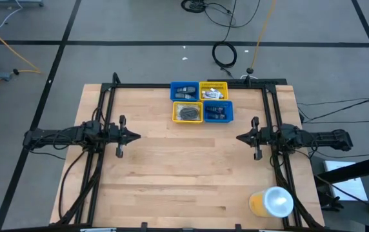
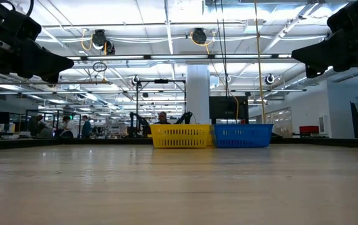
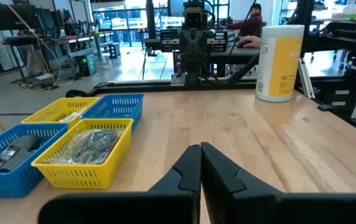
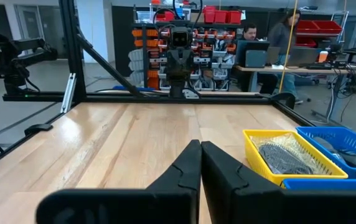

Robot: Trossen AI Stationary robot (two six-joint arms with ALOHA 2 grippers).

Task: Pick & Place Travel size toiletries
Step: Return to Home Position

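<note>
toiletries inside bins | left fingers clenched, empty, raised | right fingers clenched, empty, raised

Two blue bins, two yellow bins, one wipes canister, two arms.

Open tabletop between bins and wipes canister
</note>
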